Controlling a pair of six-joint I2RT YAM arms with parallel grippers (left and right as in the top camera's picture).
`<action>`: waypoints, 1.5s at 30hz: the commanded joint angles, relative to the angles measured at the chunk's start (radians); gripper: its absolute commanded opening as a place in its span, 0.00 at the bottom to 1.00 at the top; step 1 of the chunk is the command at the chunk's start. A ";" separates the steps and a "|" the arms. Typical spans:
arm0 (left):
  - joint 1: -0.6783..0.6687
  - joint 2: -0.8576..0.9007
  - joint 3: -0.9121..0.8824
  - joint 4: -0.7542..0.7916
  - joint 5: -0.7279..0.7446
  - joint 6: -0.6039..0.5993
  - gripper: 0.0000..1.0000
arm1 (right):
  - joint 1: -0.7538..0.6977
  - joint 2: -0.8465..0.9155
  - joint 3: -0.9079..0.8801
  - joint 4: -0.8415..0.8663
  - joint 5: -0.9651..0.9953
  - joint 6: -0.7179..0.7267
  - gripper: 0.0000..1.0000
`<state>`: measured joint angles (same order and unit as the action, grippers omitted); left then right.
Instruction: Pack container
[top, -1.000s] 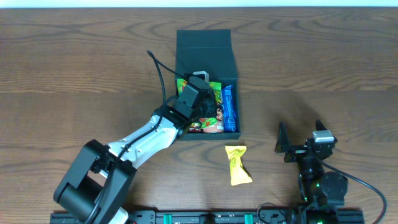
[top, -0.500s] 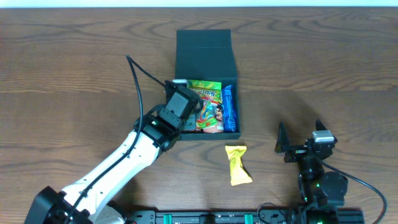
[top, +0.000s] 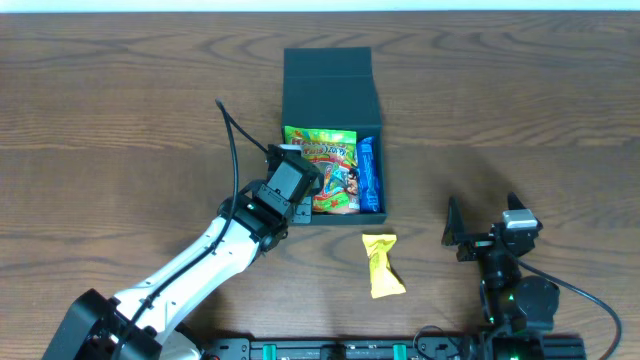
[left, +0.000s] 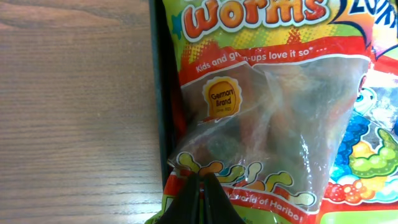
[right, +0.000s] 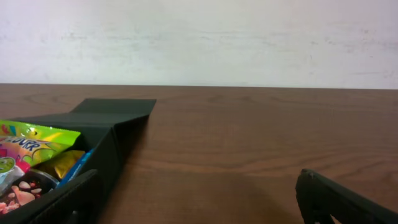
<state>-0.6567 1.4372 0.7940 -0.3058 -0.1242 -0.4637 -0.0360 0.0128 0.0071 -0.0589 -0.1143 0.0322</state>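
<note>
While shut left fingers (left: 189, 198) hang over the green plastic gummy bag (left: 267, 112) — flatten it into the teal-black cardboard box (top: 330, 75); right fingers (top: 452, 222) gape.

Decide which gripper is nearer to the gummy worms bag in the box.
Left. The left gripper, jaws shut, is over the near-left edge of the gummy worms bag in the container; the right gripper, jaws open, is far to its right, outside the container.

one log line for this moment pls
left tool shut at worms bag in container | right tool open | yellow packet on table
</note>
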 joint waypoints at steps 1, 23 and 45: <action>-0.006 0.014 -0.028 0.011 0.103 -0.005 0.06 | -0.015 -0.002 -0.002 -0.005 0.003 -0.011 0.99; -0.077 -0.034 0.019 -0.010 0.130 0.056 0.05 | -0.015 -0.002 -0.002 -0.005 0.003 -0.011 0.99; -0.081 -0.745 0.248 -0.731 -0.254 0.212 0.20 | -0.015 -0.002 -0.002 -0.005 0.003 -0.011 0.99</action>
<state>-0.7368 0.7338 1.0325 -1.0161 -0.2863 -0.2752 -0.0360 0.0128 0.0071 -0.0593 -0.1143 0.0322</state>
